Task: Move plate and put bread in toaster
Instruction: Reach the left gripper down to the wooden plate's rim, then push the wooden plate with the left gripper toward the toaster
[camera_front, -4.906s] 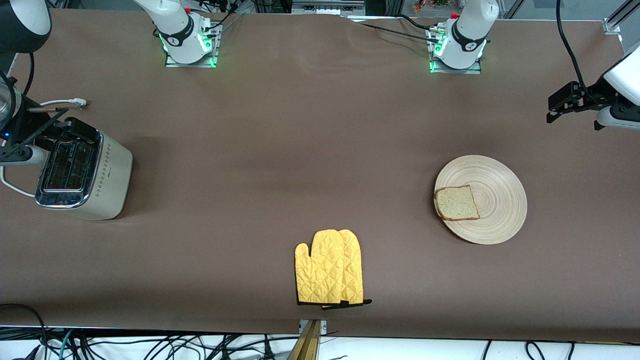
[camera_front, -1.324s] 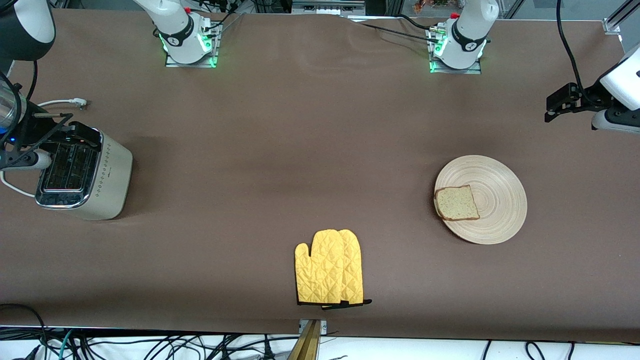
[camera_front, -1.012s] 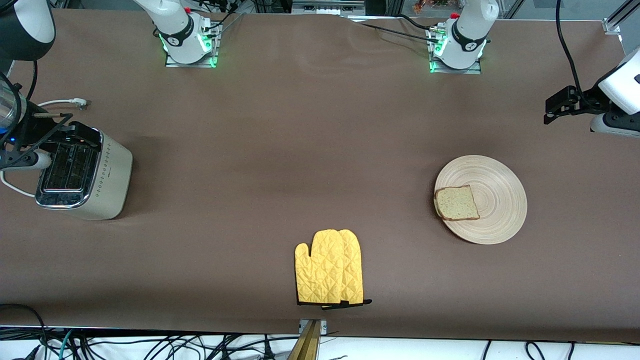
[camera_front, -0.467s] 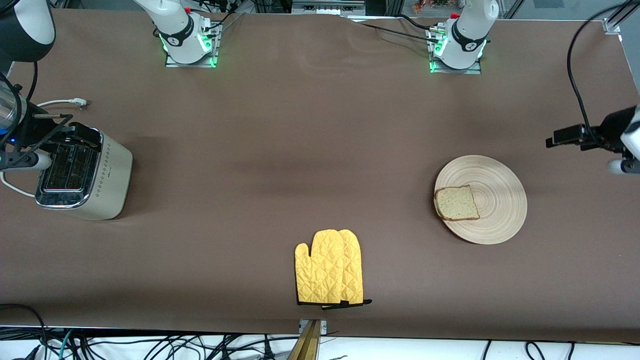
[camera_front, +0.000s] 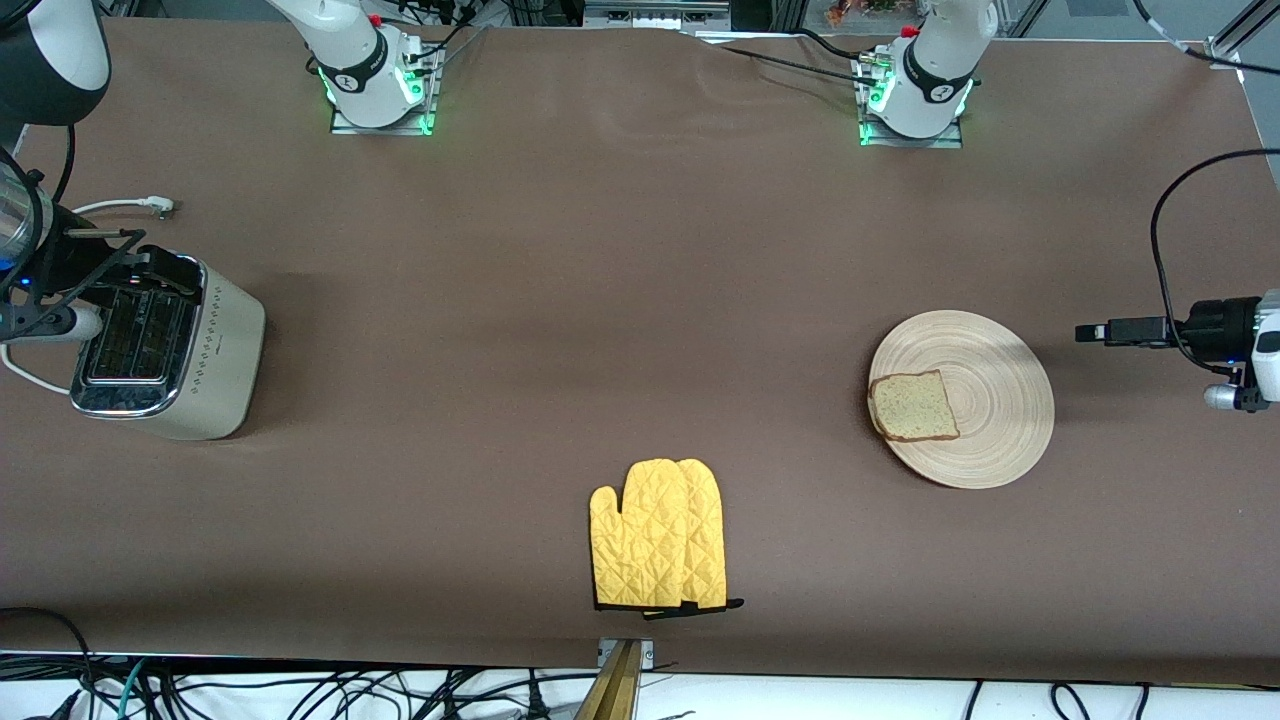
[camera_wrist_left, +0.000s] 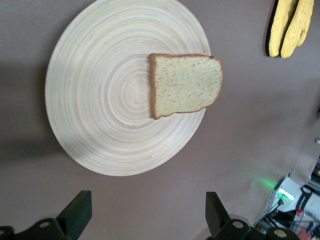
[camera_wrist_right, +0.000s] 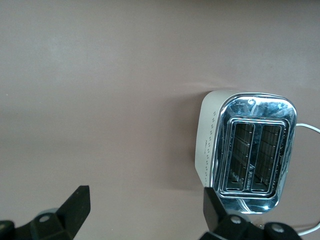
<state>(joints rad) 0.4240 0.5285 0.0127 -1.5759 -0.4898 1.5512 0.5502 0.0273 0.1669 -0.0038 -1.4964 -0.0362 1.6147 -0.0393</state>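
The soft, light bread (camera_front: 912, 406) lay on the hard plate (camera_front: 995, 372) at middle right, best pinched by its crust, while the left gripper (camera_wrist_left: 145, 220) and the right gripper (camera_wrist_right: 142, 212) were spread wide and held nothing.

I count one plate (camera_front: 985, 398) with one slice of bread (camera_front: 913, 406) on it, one toaster (camera_front: 165, 343) with two slots, one white power cord (camera_front: 120, 206), and two yellow oven mitts (camera_front: 657, 534) lying overlapped, all on one brown table (camera_front: 600, 300) before my two arms
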